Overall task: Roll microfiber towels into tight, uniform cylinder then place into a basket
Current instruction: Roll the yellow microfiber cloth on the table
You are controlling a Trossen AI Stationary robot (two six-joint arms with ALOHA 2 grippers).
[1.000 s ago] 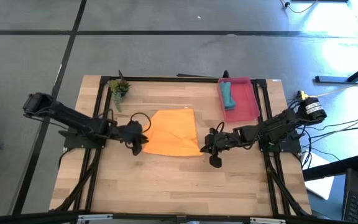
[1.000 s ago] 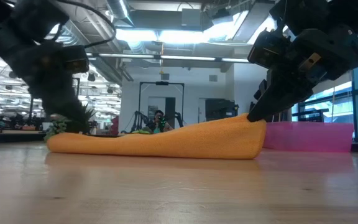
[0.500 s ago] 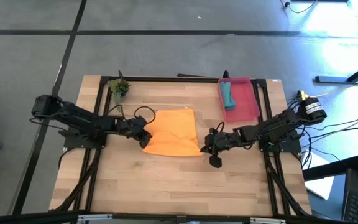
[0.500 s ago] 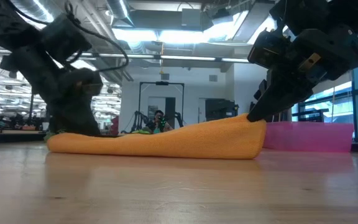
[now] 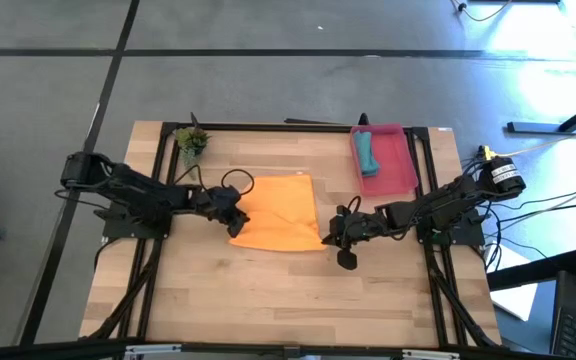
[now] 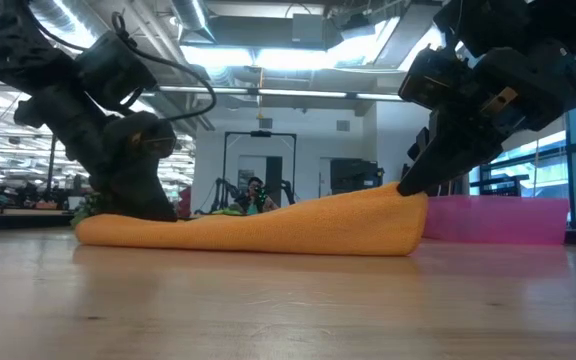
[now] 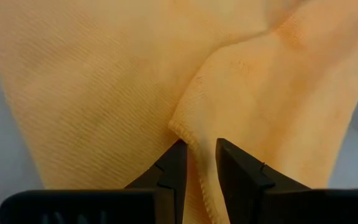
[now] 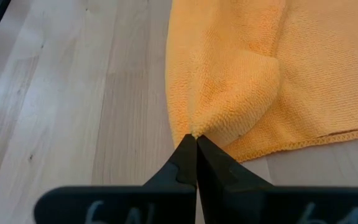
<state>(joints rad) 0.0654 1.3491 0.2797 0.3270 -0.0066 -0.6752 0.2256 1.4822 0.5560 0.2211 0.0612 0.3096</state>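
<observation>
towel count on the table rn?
2. The orange towel lies mid-table, with the left end effector still part open around it at its left edge, and pinched at its right corner by the right end effector. The teal towel is rolled in the basket. None visibly hidden.

The high view looks straight down on the whole table (image 5: 288, 300). The low view looks level across it. Both wrist views sit close over the orange towel (image 5: 278, 212), which all four share.
</observation>
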